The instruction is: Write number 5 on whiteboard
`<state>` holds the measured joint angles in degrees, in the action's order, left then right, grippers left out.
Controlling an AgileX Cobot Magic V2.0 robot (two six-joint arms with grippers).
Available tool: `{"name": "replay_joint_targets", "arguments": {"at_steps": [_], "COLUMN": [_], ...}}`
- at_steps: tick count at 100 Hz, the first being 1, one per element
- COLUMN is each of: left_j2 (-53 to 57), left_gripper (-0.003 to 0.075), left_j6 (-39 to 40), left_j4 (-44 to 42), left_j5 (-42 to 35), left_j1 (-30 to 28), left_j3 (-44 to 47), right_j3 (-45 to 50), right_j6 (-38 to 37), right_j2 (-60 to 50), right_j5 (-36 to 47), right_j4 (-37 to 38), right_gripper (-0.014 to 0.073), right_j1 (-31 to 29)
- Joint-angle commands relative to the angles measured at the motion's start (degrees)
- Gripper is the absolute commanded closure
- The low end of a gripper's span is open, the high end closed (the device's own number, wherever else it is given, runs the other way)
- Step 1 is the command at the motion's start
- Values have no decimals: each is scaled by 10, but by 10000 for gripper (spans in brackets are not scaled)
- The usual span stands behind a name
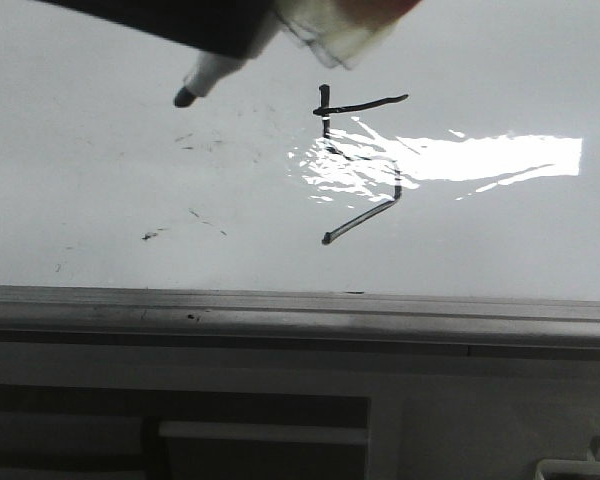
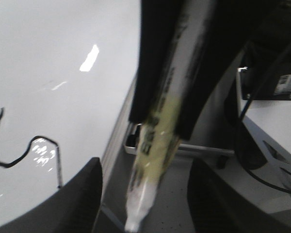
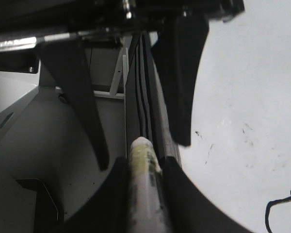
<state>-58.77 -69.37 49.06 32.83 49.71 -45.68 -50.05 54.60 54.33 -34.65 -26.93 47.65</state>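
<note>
Whiteboard (image 1: 100,200) carries the number 5 (image 1: 365,165), drawn in black with top bar and slanted tail, partly under glare, near the grey edge rail (image 1: 280,310). We note the marker (image 1: 215,75) tip lifted off the surface, up and to the left of the digit, long axis slanting down-left. Both wrist views show a marker barrel between dark fingers: left fingers (image 2: 162,97) open on either side of it, right fingers (image 3: 145,194) closed around it. We judge the digit essentially complete; which arm sits nearer, we cannot tell.
</note>
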Motion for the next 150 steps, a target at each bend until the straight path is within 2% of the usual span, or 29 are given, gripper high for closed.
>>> {"name": "replay_joint_targets", "arguments": {"at_steps": [1, 26, 48, 62, 73, 80, 91, 99, 116, 129, 134, 137, 143, 150], "left_j2": [-12, -33, -33, -33, -33, -33, -33, -33, -33, -33, -33, -33, -33, -34], "left_gripper": [387, 508, 742, 741, 741, 741, 741, 741, 741, 741, 741, 741, 741, 741], "left_j6": [-4, -4, -4, -4, -3, -3, -3, -3, 3, 55, 116, 155, 219, 241], "left_j4": [19, 23, 23, 23, 23, 23, 23, 23, 25, 26, 28, 28, 28, 28], "left_j5": [-13, -20, -21, -21, -21, -21, -21, -21, -39, -108, -166, -196, -242, -278], "left_j1": [26, 35, 35, 35, 35, 35, 35, 34, 31, 10, -4, -10, -23, -30], "left_j3": [-28, -28, -28, -28, -28, -28, -28, -25, -3, 25, 42, 50, 65, 75], "right_j3": [-19, -19, -19, -19, -19, -19, -20, -20, -20, -20, -20, -20, -20, -20], "right_j6": [8, 8, 6, 6, 5, 0, 0, 0, 0, 0, 0, -5, -24, -35], "right_j2": [-4, -4, -1, -1, -1, -1, -1, -1, -28, -65, -83, -95, -110, -125], "right_j5": [41, 38, 24, 22, 21, 22, 26, 34, 74, 100, 102, 102, 101, 90], "right_j4": [-1, -1, -13, -49, -56, -56, -56, -52, -23, -22, -22, -22, -22, -22], "right_gripper": [636, 636, 636, 629, 510, 348, 139, 91, 94, 118, 176, 242, 410, 621], "right_j1": [11, 41, 44, 44, 44, 44, 44, 43, 33, -1, -21, -34, -54, -75]}}
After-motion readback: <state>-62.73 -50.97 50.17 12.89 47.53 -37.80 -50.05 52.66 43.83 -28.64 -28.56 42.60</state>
